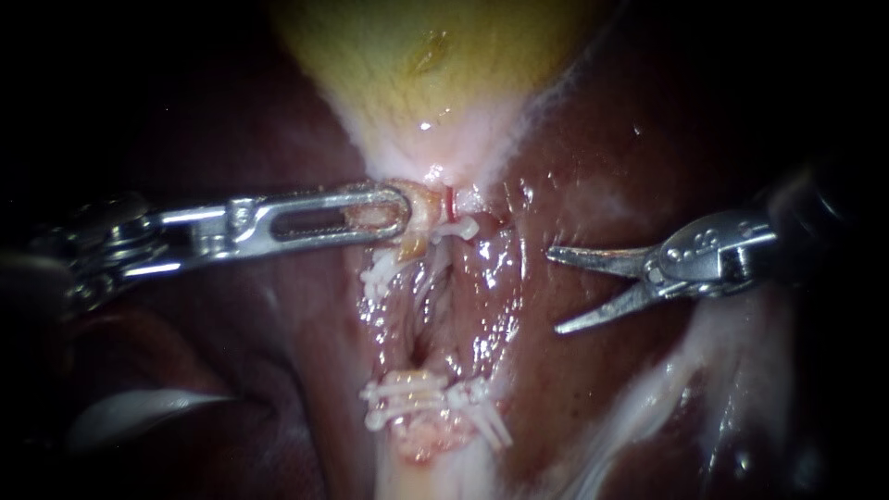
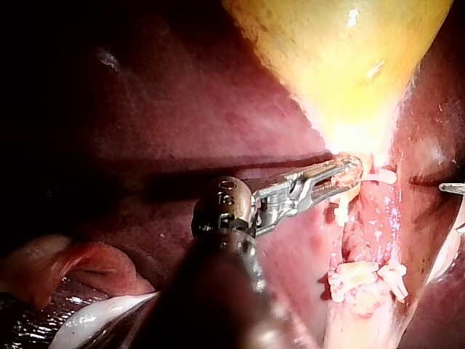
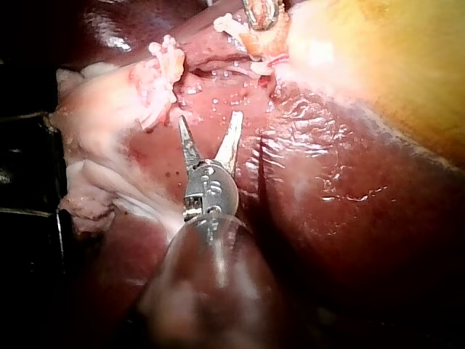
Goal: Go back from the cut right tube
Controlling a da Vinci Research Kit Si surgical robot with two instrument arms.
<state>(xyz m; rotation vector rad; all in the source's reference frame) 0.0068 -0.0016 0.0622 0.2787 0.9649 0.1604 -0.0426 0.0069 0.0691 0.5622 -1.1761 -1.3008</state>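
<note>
Right instrument (image 1: pixel 553 290) jaws gape wide, empty, clear of the cut tube (image 1: pixel 421 437), whose 2 clipped ends lie apart. Left instrument (image 1: pixel 404 211) jaws clamp tissue (image 1: pixel 419 227) at the gallbladder (image 1: pixel 417 56) neck. Only the endoscope shows both instruments' jaws whole, the left wrist view just the left's.

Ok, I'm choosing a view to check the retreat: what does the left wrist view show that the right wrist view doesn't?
Only the left wrist view: the left instrument with its wrist and whole jaws, shut on tissue below the gallbladder. Only the right wrist view: the right instrument with its whole jaws, open and holding nothing. Both: the gallbladder, the liver and the white clips.
</note>
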